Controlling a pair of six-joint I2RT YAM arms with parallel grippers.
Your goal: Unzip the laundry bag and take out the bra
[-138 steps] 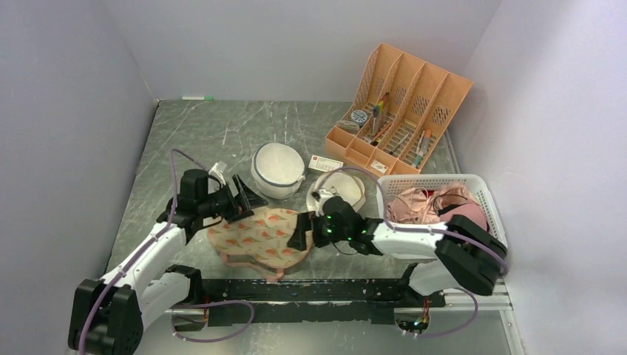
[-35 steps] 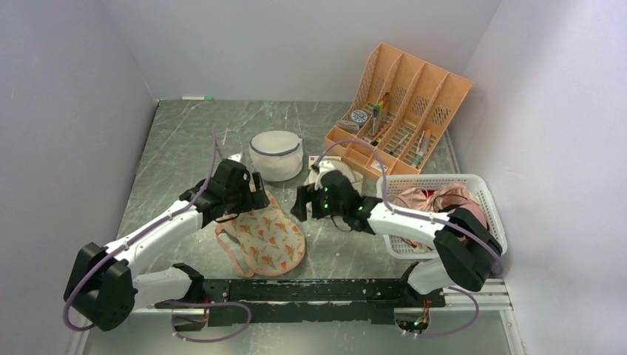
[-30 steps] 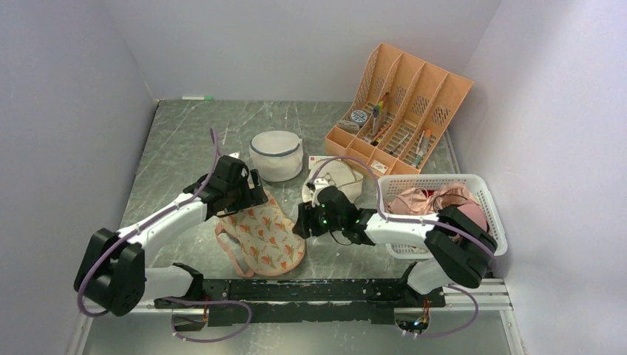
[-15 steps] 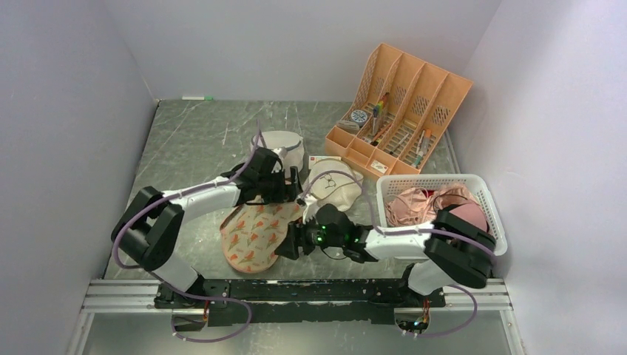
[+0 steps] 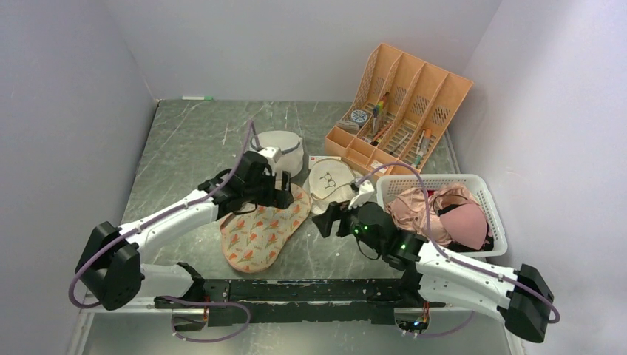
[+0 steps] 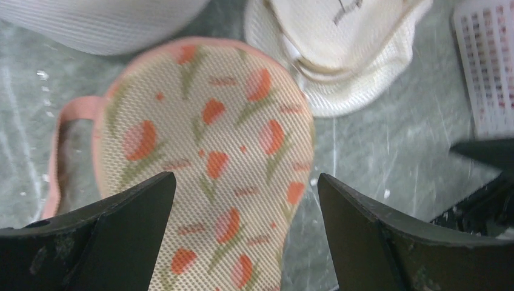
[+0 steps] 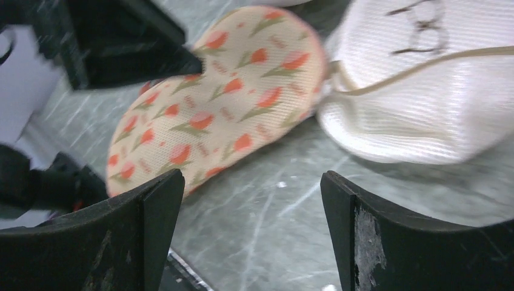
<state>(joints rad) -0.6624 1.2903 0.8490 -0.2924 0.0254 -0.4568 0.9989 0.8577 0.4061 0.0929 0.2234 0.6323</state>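
Note:
The laundry bag [image 5: 262, 229] lies flat on the table, beige with an orange-red print and pink edging, and it looks zipped shut. My left gripper [image 5: 285, 194] hovers open over its far end; the left wrist view shows the bag [image 6: 212, 151] below the left gripper [image 6: 245, 182], with nothing between the fingers. My right gripper [image 5: 329, 220] stands open just right of the bag, above bare table. The right wrist view has the bag [image 7: 224, 103] ahead and to the left of the right gripper [image 7: 251, 182]. A pink bra is visible in the white basket.
A white dome mesh bag [image 5: 283, 148] stands behind the left gripper. A round cream bag [image 5: 330, 181] with a glasses drawing touches the patterned bag's far right end. A white basket [image 5: 436, 180] of pink garments sits at the right. An orange organizer [image 5: 399, 111] stands behind the basket.
My right arm has drawn back to the right, away from the bag, and its jaws have closed slightly. The left gripper stays open over the bag's far end.

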